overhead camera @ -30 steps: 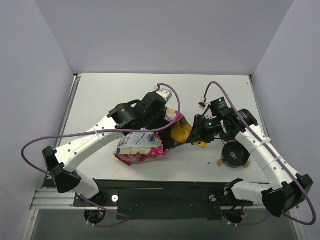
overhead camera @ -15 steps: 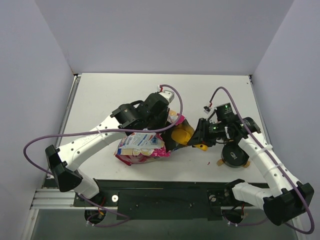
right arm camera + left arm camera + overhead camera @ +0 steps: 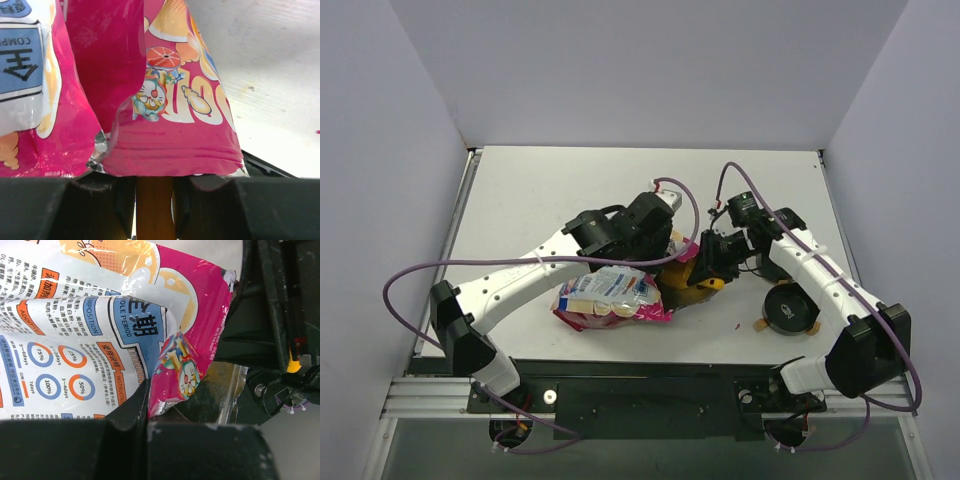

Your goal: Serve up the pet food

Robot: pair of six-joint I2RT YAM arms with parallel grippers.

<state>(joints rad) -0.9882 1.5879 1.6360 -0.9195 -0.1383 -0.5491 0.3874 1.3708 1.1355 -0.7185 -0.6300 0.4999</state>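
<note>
Right claw (image 3: 712, 262): pinching my scoop (image 3: 154, 212) by its handle, now swung left into the bag (image 3: 610, 292) mouth.
Left claw (image 3: 665, 243): pressed together on the bag's edge.
Meaning: scooping pet food comes next.

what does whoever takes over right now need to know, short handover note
Left hand: shut, pinching the bag's pink edge at its mouth.
Right hand: shut on the scoop handle, scoop at the bag mouth.
Pet food: none visible, presumably in the bag.
Black bowl: right of the bag, looks empty.
Done: bag open, scoop at it. Left: scoop, carry, tip into bowl.
</note>
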